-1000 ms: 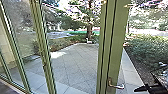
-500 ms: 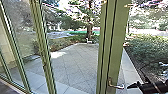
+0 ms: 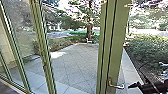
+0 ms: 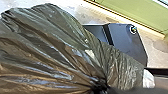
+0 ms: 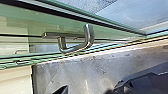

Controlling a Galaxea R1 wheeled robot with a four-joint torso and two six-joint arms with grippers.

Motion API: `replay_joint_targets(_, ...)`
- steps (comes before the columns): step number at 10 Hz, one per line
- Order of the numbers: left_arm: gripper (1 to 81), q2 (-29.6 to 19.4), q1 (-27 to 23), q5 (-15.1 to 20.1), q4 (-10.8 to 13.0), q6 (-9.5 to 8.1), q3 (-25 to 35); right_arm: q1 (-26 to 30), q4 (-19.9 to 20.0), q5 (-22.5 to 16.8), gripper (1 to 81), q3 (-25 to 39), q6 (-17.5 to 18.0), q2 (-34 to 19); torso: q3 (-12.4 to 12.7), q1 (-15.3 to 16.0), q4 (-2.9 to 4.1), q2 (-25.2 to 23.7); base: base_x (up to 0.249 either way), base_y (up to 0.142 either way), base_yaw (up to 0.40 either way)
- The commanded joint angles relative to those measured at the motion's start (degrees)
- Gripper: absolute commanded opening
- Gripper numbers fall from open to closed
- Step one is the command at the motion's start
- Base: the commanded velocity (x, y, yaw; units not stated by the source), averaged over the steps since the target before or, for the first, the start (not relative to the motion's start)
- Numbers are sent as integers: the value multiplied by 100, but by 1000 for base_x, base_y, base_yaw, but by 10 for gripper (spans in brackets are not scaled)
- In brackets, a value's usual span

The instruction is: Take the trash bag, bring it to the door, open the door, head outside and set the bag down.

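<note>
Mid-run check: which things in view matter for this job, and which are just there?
Part of the job:
- trash bag, dark, its plastic gathered in folds
- green-framed door
- its metal handle
- paved yard outside

Just there:
- tree
- bushes beside the paving
- something small and white near the tree's foot

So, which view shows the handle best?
The right wrist view: the handle is large, its bends clear. The head view has it small, low on the door; the left wrist view faces the bag.
</note>
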Motion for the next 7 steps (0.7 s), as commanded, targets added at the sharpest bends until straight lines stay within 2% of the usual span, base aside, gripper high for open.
replay_joint_targets(1, 10, -20, -307, 347, -29, -13, 30, 726, 117, -106, 811, -124, 180, 89, 0, 0, 0, 0, 0, 0, 0)
replay_joint_targets(7, 10, -11, -307, 339, -37, -22, -40, 743, 117, -106, 811, -843, 620, 730, -2, 2, 0, 0, 0, 0, 0)
